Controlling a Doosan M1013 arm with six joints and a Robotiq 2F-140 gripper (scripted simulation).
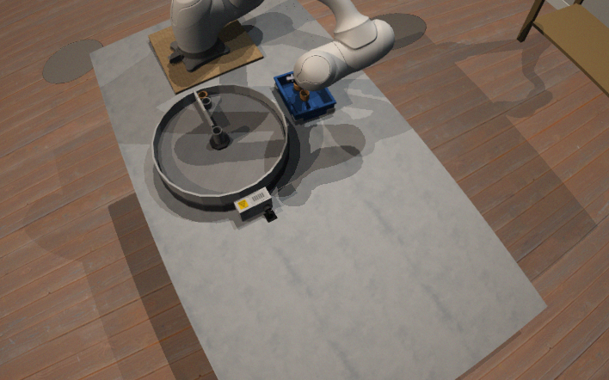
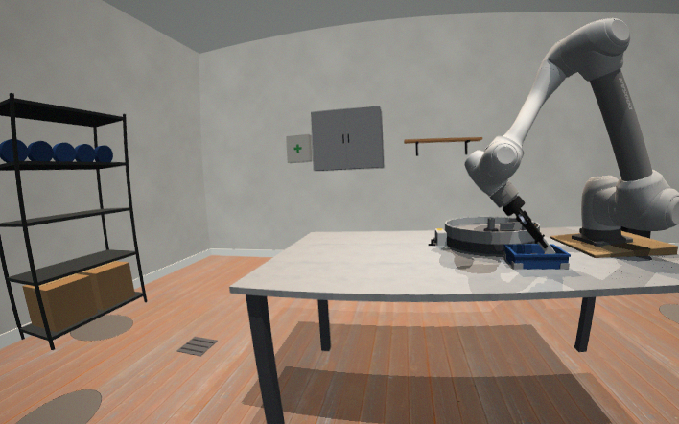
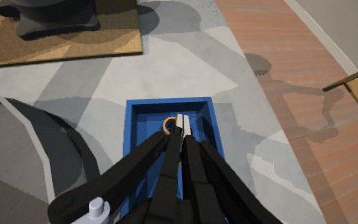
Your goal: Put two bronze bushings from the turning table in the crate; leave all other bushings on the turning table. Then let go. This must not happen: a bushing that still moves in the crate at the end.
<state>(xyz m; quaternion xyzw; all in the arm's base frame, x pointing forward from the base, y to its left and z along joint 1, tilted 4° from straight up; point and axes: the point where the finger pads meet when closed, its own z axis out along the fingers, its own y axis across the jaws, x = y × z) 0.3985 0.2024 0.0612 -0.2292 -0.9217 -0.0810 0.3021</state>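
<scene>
My gripper (image 3: 181, 121) (image 2: 544, 244) reaches down into the blue crate (image 1: 317, 111) (image 2: 534, 259) (image 3: 131, 135) at the back of the table. Its fingers are shut on the wall of a bronze bushing (image 3: 169, 125) (image 1: 304, 95), which it holds inside the crate. The arm's wrist hides the crate's far part in the top view. On the turning table (image 1: 222, 193) (image 2: 466, 227) another bronze bushing (image 1: 201, 95) stands at the far rim beside a dark bushing (image 1: 207, 101). A dark post (image 1: 216, 129) stands at the hub (image 1: 219, 141).
A straight divider bar (image 1: 205, 112) runs from the hub to the far rim. A white control box (image 1: 252, 204) sits at the turning table's near edge. The arm's base stands on a brown board (image 1: 231, 58) (image 3: 116, 30) behind the turning table.
</scene>
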